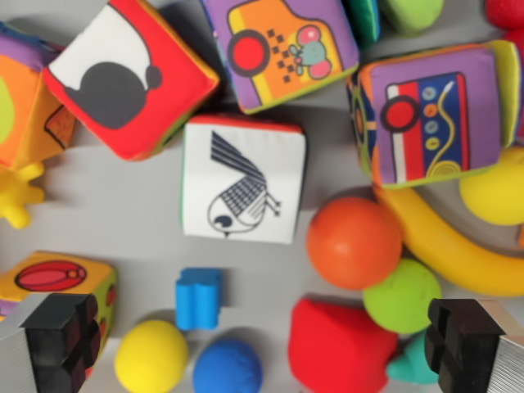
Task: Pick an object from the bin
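Grey bin floor (123,221), packed with soft toys, seen straight down from the wrist view.

Gripper (262,344) is spread wide, nothing between the jaws. Black fingertips (61,340) sit at the bottom corners of the view, one left, one right.

Between them along the bottom edge: yellow ball (151,356), blue ball (228,368) just beside it, red soft block (340,348). Small blue piece (199,297) sits just above the two balls. Green ball (401,296) touches the red block's upper right and the orange ball (354,243) above it. Teal piece (409,364) is partly hidden by the right fingertip.

Centre: white cube with a bird drawing (243,182), lying flat, clear floor on its left. Above it, red-edged cube with a black shape on white (127,74) and purple cube with an orange panel (278,49). Right: another purple cube (434,115), with a yellow banana shape (450,246) curving under it.

Left edge: orange cube (29,106), yellow knobby toy (18,196), and a cube with a red oval on orange (57,278) (left fingertip overlaps its lower corner; can't tell if touching).
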Robot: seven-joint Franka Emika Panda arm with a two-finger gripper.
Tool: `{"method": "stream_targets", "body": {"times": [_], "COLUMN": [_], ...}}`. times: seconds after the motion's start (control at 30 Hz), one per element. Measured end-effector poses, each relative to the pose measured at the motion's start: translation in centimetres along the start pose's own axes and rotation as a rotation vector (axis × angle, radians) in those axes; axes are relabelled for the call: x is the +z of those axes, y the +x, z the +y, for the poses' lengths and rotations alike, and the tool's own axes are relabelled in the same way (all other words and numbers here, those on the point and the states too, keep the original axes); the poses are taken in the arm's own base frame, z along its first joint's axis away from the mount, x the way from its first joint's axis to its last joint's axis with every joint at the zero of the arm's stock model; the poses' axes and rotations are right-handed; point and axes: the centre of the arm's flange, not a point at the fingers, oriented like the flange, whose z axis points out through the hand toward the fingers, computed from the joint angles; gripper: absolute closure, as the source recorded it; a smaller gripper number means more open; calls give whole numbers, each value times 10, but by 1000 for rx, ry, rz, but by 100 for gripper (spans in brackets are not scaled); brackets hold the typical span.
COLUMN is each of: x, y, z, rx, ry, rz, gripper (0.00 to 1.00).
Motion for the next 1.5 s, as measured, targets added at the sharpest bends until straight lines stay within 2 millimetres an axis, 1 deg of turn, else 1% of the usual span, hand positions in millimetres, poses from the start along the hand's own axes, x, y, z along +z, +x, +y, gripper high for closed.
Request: {"method": "stream_targets", "body": {"times": [0.87, 1.5], "x": [72, 132], "y": [-63, -115], "z": [22, 39], "rx": [8, 13], "ry": [-12, -24], "rz": [-9, -19], "gripper": [0, 0]}}
